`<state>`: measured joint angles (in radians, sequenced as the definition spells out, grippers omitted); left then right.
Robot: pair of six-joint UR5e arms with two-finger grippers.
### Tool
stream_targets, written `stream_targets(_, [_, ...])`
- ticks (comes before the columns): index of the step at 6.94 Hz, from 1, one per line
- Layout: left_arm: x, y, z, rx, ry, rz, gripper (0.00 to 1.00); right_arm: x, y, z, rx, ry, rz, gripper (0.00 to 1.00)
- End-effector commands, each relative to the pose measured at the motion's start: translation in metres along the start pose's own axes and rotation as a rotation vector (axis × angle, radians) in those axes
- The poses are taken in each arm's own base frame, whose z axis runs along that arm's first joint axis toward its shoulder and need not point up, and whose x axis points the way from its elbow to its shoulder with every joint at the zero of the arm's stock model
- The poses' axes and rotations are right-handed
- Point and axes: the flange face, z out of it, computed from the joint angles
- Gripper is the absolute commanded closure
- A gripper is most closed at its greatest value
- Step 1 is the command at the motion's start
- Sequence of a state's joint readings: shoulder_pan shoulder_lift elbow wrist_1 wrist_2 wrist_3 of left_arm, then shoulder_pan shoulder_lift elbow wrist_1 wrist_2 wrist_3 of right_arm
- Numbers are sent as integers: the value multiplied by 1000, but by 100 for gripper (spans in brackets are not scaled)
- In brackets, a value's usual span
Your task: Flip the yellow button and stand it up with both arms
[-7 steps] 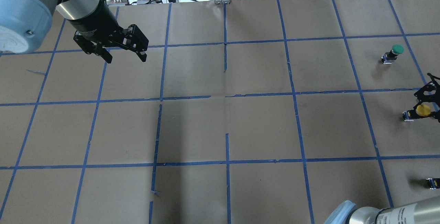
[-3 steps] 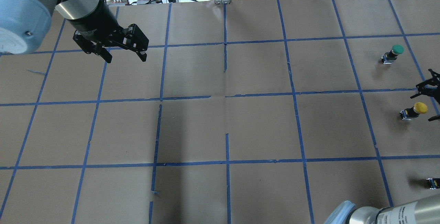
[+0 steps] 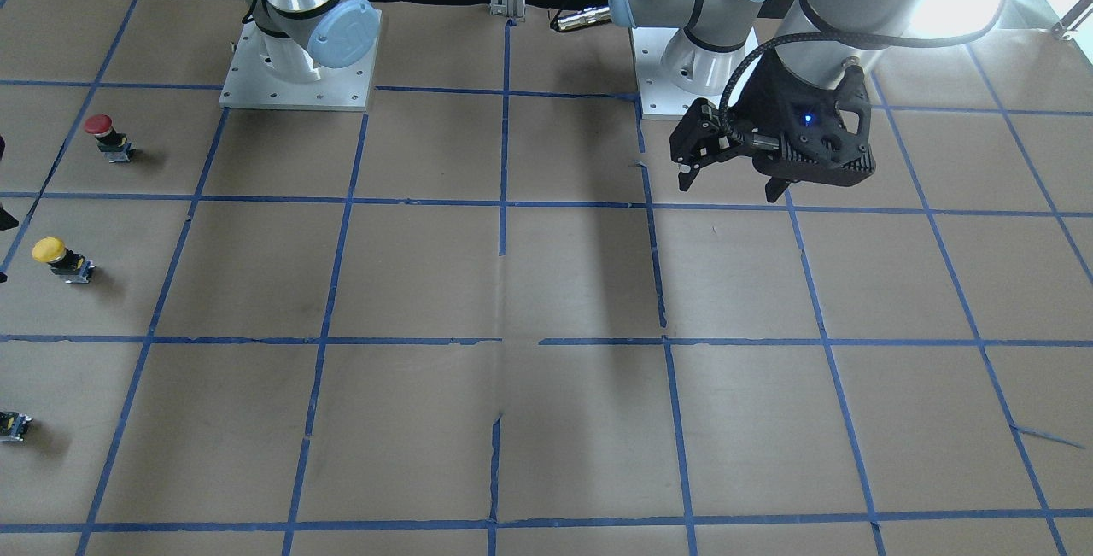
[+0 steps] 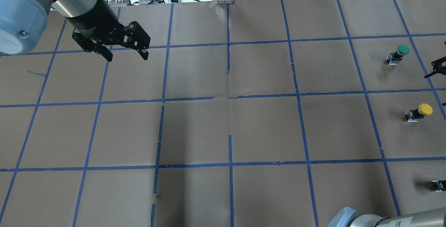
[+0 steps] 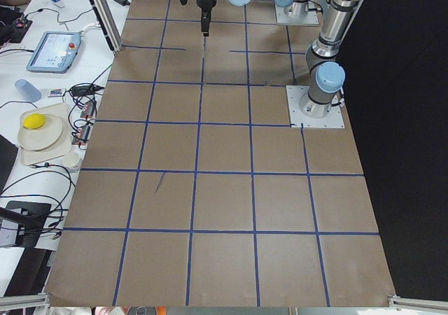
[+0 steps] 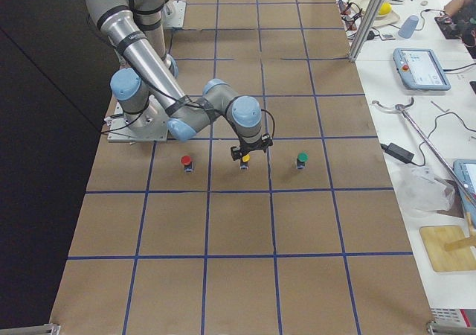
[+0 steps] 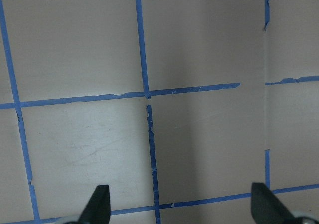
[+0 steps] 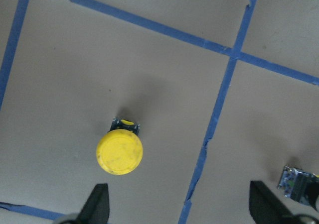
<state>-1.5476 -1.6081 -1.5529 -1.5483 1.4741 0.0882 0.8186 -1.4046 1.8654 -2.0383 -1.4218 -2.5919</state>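
A: Which way does the button (image 4: 420, 111) point?
B: Cap up, long axis vertical, on the desk's (image 4: 264, 129) right side. The wrist view shows the round yellow cap and a bit of the dark body; the front view shows the black-grey body beneath.
A: Grippers?
B: Right gripper (image 8: 180, 206) spread wide above it, not touching. Left gripper (image 4: 127, 58) also spread, far left.

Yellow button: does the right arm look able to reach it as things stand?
Probably yes: the right gripper hangs open above the yellow button, which stands alone on bare paper, red button and green button well clear.
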Motion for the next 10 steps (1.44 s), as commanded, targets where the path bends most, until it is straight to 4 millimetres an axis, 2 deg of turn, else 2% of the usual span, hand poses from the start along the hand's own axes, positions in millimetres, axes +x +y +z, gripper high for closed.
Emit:
stream_targets(1, [2,19,-5,-72,0,-4,0,45,-42,-48,43,-49,126,0])
stream_targets(3, [-1,22,-6,-71,5,2,0,87,-108,-94,34,-107,308,0])
stream_targets(4, [-1,21,-11,-61,1,1,0,109,-152,-106,5,-114,399,0])
stream_targets(5, [-3,21,-11,-63,-18,3,0,117,-192,-113,-31,-148,394,0])
stream_targets(7, [-5,19,-10,-62,-37,4,0,116,-272,-137,-54,-119,545,0])
stream_targets(8, [-5,19,-10,-60,-39,4,0,124,-309,-140,-65,-103,600,0])
stream_targets(9, [-3,20,-11,-59,-39,8,0,130,-343,-143,-84,-74,817,0])
stream_targets(10, [-4,18,-8,-63,-39,7,0,136,-360,-150,-91,-52,964,0])
